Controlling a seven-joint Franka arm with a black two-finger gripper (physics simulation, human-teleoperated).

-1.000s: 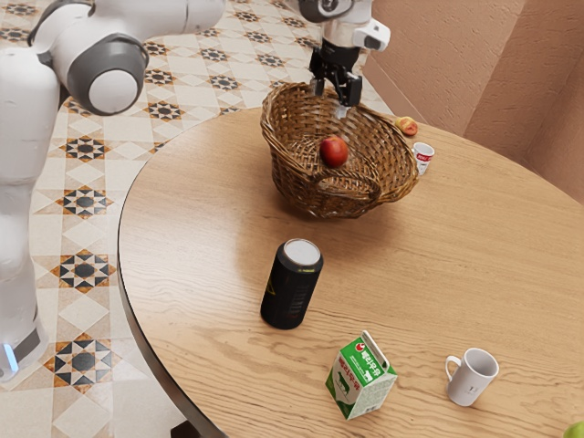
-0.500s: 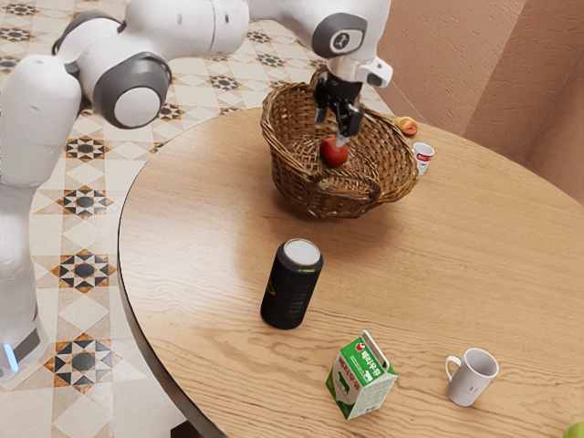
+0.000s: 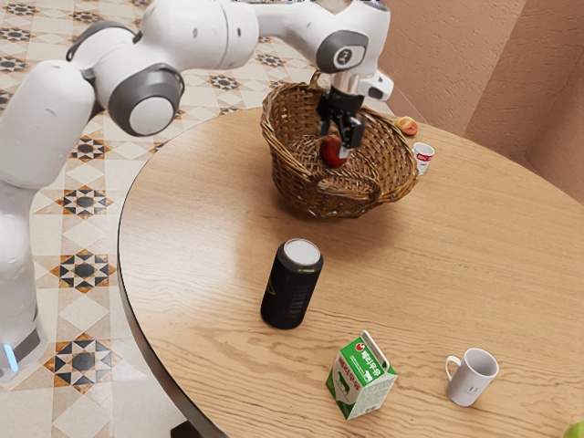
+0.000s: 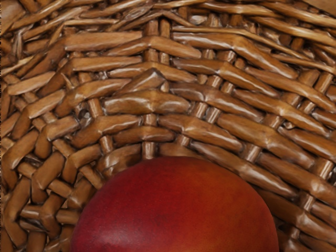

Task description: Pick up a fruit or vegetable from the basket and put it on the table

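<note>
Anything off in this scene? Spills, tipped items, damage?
Nothing stands out. The black can, milk carton and handled mug stand upright; I see no spill on the table. The red fruit sits inside the basket, no damage on its visible skin.

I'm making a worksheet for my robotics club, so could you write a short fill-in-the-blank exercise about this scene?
1. The red fruit near the hand lies inside a wicker ____.
2. The can on the table has a body coloured ____.
3. Between the can and the white mug stands a green-and-white ____.

Missing words: basket; black; carton.
</note>
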